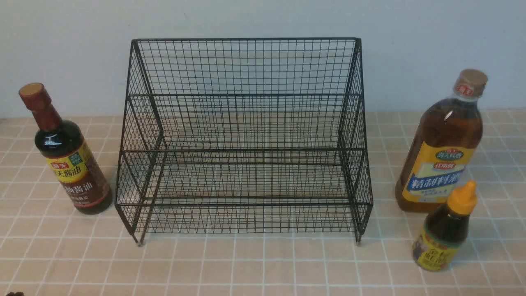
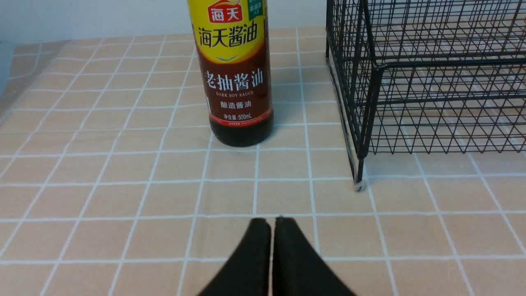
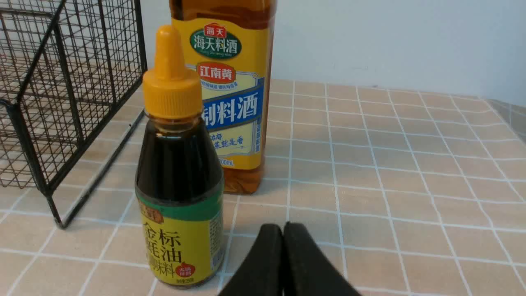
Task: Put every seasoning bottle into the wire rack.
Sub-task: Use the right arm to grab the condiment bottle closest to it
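day one of the bottle job, nothing racked yet. all three bottles stand upright on the tile table (image 1: 263,263), outside the rack (image 1: 246,40).

left gripper (image 2: 272,224) is clenched on nothing, tips pressed together. the soy bottle (image 2: 240,74) stands ahead of it, well apart. the rack's corner foot sits ahead too, on its right.

right gripper (image 3: 282,230) is the same, pinched closed with nothing in it. the small bottle (image 3: 181,185) is near, just ahead and a bit toward the rack. the amber bottle (image 3: 230,94) stands right behind that one, so we'd take the small one first.

handling guesses: they all look full, so the two big ones are probably heavy and top-tippy. the walls look smooth and hard, likely slippery where bare. we'd grab each across the labelled belly, not the neck, since the label should give more bite. the small one looks light, and we'd pinch it below the shoulder so it doesn't squirt upward. jaws have to open first, obviously.
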`<state>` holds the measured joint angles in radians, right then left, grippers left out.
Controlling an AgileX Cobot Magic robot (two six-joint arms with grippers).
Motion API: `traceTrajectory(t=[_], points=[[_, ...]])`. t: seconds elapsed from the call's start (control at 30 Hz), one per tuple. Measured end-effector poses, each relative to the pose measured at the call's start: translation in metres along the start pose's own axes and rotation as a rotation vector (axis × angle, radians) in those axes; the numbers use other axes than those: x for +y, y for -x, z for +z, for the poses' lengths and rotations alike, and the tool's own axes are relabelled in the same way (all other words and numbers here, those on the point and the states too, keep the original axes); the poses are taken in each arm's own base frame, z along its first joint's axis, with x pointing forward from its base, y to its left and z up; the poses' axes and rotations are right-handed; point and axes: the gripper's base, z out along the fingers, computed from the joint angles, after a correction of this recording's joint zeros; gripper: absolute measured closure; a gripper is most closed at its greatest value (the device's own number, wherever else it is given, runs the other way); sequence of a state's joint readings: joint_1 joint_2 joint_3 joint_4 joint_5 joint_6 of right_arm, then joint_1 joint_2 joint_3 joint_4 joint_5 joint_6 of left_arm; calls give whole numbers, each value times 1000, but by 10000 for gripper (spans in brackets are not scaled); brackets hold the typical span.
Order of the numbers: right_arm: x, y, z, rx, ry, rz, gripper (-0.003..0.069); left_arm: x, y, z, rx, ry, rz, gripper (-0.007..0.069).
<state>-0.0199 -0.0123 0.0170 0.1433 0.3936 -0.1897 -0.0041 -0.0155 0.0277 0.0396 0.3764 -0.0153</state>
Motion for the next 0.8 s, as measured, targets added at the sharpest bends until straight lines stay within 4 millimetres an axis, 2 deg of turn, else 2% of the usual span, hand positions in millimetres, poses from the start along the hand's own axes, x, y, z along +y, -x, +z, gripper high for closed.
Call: traceTrajectory(t=[0.8], points=[[0, 1, 0, -12, 4, 27, 673, 0, 0, 0, 0, 0, 0, 631]])
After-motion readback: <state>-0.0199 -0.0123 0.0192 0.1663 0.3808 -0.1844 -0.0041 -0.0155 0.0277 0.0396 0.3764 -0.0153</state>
